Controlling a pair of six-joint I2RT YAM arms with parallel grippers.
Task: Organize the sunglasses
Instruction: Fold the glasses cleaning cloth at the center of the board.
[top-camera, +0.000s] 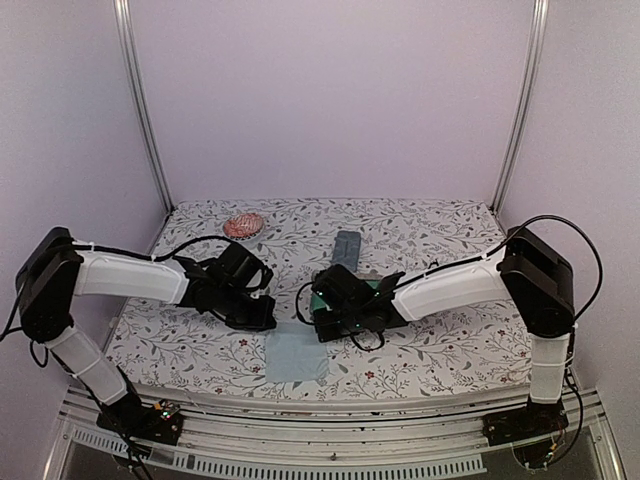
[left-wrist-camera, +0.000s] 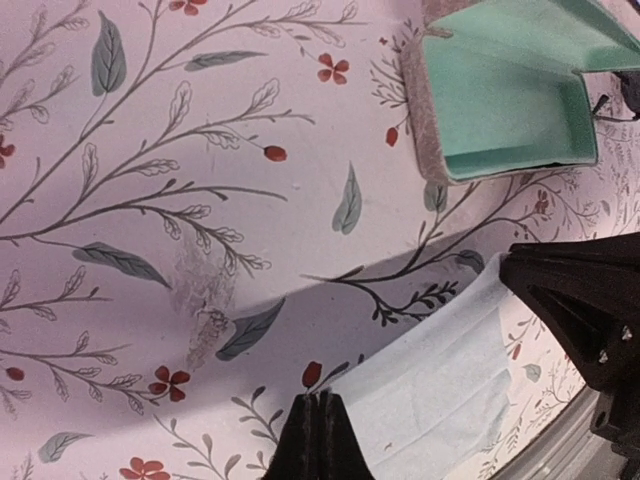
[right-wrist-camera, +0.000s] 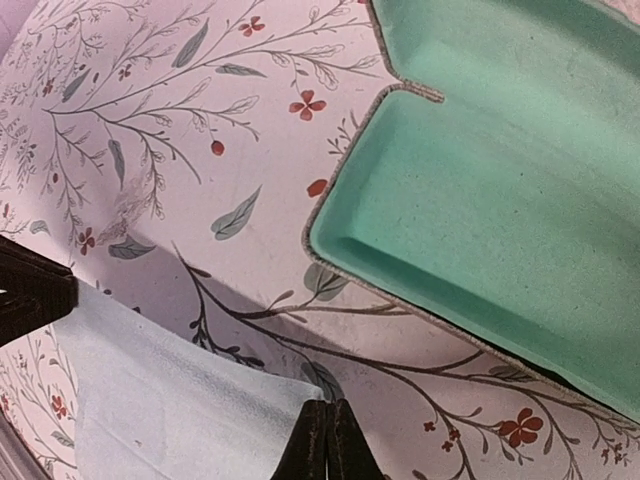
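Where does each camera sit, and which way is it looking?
Top: fixed above and behind, facing down at the table; left arm and right arm show.
Left wrist: on the left arm, facing down; left hand at bottom, shut.
Right wrist: on the right arm, facing down; right hand at bottom, shut.
Both wrist views share the open case and blue cloth.

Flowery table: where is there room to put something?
Bare room on the flower-patterned tablecloth at the back right, between the oblong blue-grey case and the right wall, and along the front right edge. The middle is crowded: open green-lined case, light blue cloth, left arm, right arm.
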